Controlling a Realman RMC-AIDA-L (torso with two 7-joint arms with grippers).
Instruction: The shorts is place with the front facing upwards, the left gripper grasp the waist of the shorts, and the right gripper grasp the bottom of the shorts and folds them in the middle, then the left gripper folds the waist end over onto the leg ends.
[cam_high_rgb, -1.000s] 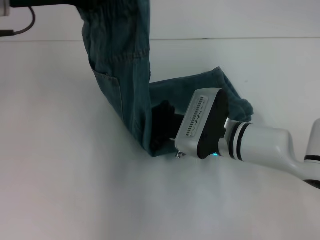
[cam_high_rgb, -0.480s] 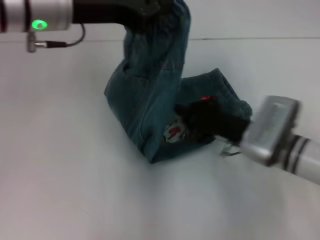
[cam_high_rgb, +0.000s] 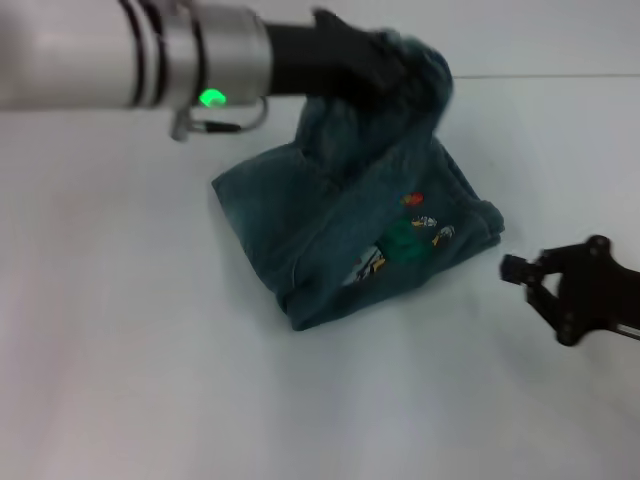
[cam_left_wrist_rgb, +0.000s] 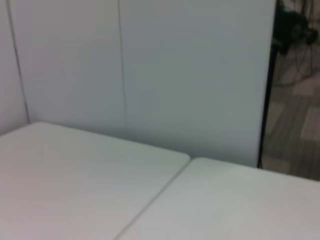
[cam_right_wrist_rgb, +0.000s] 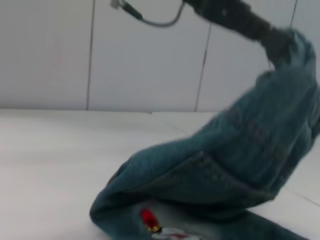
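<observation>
Overhead, waist (cam_high_rgb: 415, 60) clamped within left hand (cam_high_rgb: 385, 65).

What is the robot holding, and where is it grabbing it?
The left gripper holds the shorts by the waist, lifted up. The right gripper is closed, holding nothing.

White tabletop (cam_high_rgb: 150, 380), seam visible across its surface. The shorts (cam_high_rgb: 330, 240) lie directly on it near centre. Their lower folded part rests flat; upper end lifted off.

silver left forearm with black bands, green light, thin cable; black claws (cam_high_rgb: 375, 62) (cam_high_rgb: 522, 275)
</observation>
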